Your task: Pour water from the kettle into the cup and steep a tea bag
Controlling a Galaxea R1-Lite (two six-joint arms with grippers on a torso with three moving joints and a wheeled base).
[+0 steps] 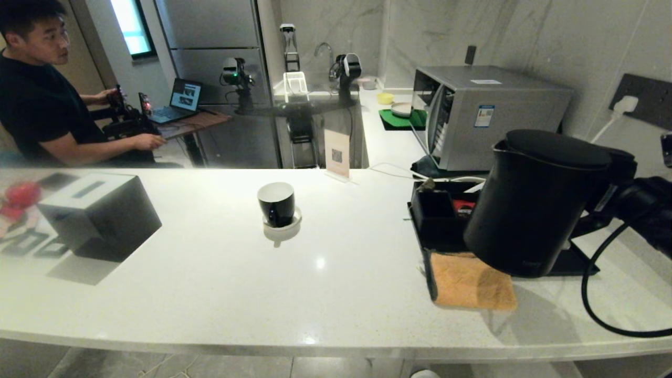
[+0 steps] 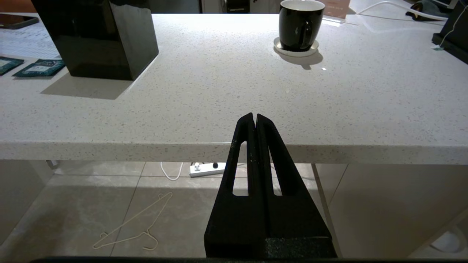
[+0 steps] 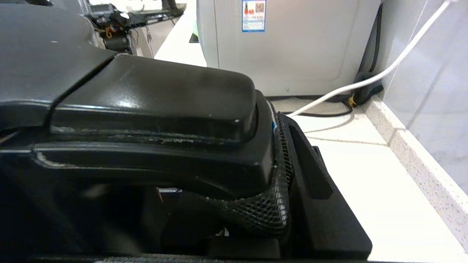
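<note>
- Tissue box [image 1: 100, 212] stands at the table's [image 1: 336, 283] far left, no part of the pour.
- Left tool [image 2: 255, 120], fingers pressed together, hangs above the table's height, idle.
- Cup [image 1: 276, 203] sits upright on its saucer [image 1: 282, 226] mid-table, well apart from the kettle.
- Kettle [image 1: 535, 202] is tilted, spout toward the cup, base lifted over the orange cloth [image 1: 470, 281].
- Right tool [image 3: 281, 160] pinches the kettle's handle; the cup lies to its left, so the nearer right arm must carry it leftward.

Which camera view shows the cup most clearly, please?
The left wrist view: the cup appears close, upright on its saucer, with its handle facing the camera and the white inside rim visible. The head view also shows the whole cup, but smaller and with its handle also visible. The right wrist view does not show it.
</note>
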